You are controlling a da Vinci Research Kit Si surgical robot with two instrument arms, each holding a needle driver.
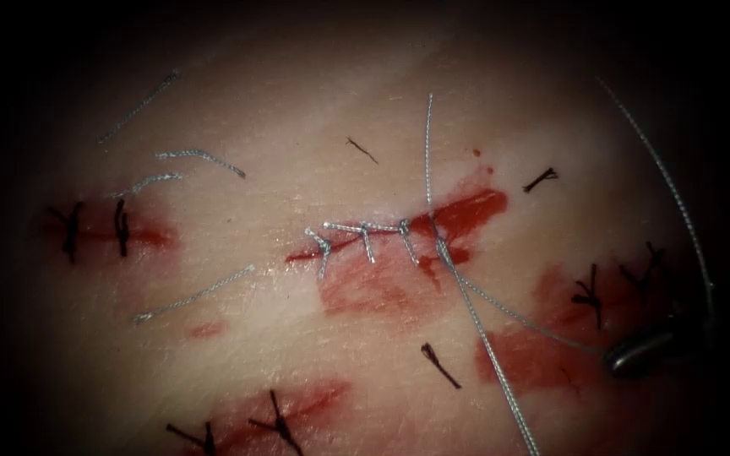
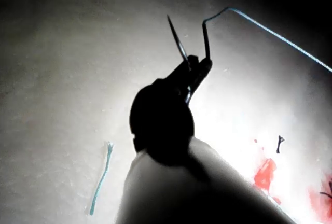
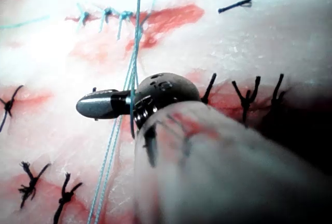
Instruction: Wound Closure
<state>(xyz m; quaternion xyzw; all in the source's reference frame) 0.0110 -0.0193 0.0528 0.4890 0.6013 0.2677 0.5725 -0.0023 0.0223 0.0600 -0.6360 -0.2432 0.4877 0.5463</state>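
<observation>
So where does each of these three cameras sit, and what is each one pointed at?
Endoscope view: above and in front, facing the tissue and its stitched cut; right tool at the edge.
Left wrist view: rides by the left arm's wrist, looking along its shaft at the left tool, shut on the needle.
Right wrist view: by the right wrist, looking past its shut tool toward the cut.
Shared: endoscope and right wrist views both show the thread from the cut.

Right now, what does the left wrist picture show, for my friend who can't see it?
The left claw is shut on the curved needle, held near its thread end, up off the tissue. Thread trails away from it, and a cut thread piece lies on the tissue.
</observation>
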